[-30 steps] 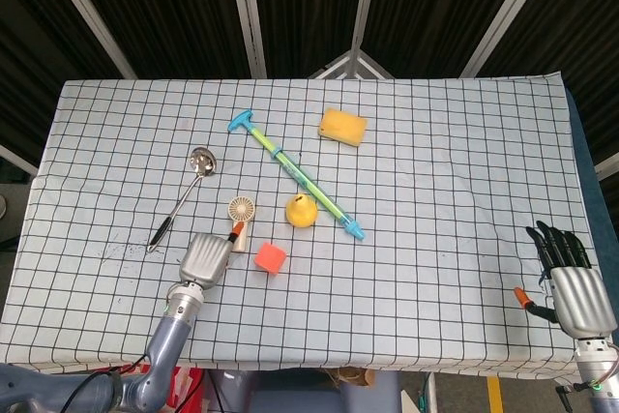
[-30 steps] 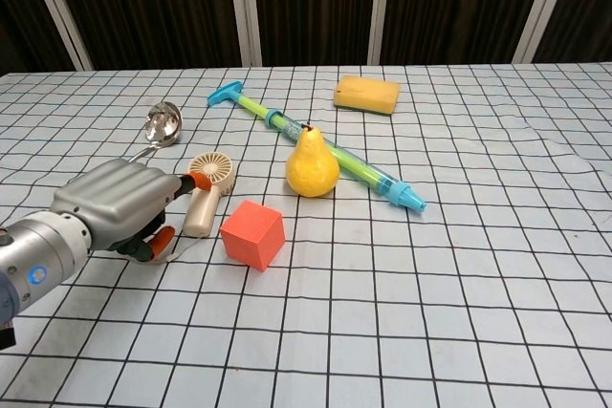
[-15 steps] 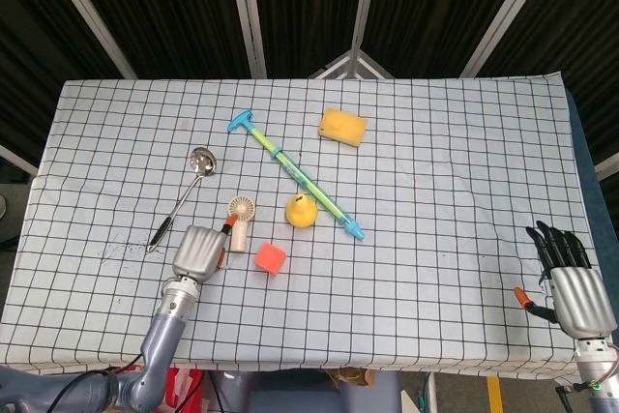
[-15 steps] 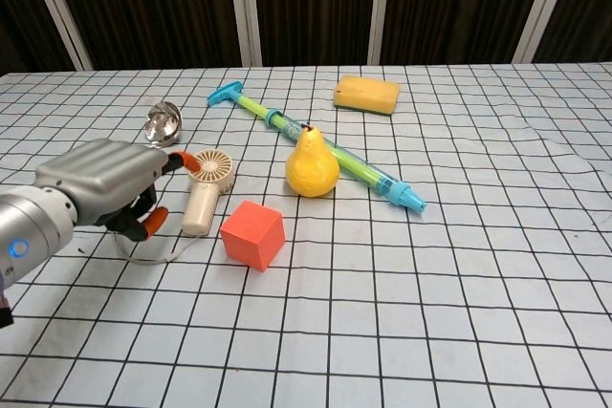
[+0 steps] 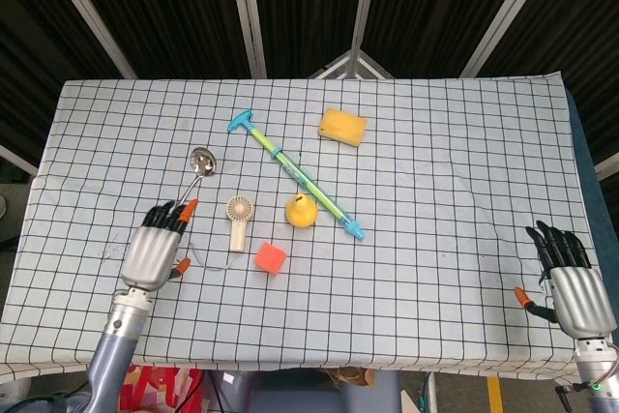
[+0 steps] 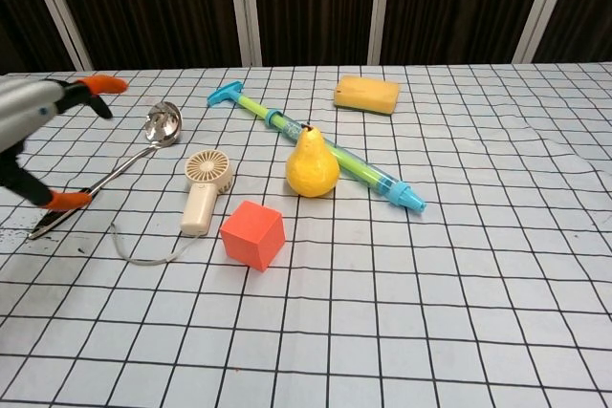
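The left robot hand (image 5: 153,247) has drawn back leftward off the handheld fan (image 5: 238,221), fingers spread wide and holding nothing, above the ladle (image 5: 184,198) handle. The fan lies beside the red cube (image 5: 270,257), mid-counter (image 5: 464,181). Far right, at the counter's near edge, the right robot hand (image 5: 569,285) stays open.

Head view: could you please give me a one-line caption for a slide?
Left hand open beside a ladle and handheld fan; right hand idle at the table corner.

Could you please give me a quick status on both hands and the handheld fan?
Left hand open, holding nothing, beside the ladle handle. Right hand open at the table's near edge. Handheld fan lying flat, untouched; red cube close beside it.
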### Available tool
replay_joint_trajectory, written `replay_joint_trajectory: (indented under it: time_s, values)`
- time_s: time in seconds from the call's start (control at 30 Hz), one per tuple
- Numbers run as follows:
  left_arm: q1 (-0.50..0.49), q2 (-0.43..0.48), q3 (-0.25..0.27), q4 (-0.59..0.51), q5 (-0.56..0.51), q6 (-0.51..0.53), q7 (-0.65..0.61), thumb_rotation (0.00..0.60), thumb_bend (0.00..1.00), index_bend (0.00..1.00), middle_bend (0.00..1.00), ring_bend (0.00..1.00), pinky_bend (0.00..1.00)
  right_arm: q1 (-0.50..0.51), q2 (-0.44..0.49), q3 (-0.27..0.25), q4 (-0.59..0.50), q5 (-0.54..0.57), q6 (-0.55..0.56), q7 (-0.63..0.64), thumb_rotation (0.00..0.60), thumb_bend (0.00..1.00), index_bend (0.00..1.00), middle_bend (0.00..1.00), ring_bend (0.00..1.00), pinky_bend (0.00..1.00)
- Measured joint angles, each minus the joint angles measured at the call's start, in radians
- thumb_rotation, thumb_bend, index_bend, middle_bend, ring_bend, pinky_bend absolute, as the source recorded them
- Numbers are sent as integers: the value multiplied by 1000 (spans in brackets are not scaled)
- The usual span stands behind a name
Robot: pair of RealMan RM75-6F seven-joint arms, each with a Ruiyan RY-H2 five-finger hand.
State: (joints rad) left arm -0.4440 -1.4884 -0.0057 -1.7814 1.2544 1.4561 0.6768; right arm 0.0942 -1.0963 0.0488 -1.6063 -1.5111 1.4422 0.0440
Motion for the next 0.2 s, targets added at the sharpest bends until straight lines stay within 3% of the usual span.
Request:
replay_joint_trajectory:
  time_s: [0.2]
  values:
    - [126, 132, 125, -4, 111, 117, -115, 600, 197, 0, 0, 0, 0, -1, -3, 1, -2, 1, 3, -9, 600, 279, 70, 0, 0, 0]
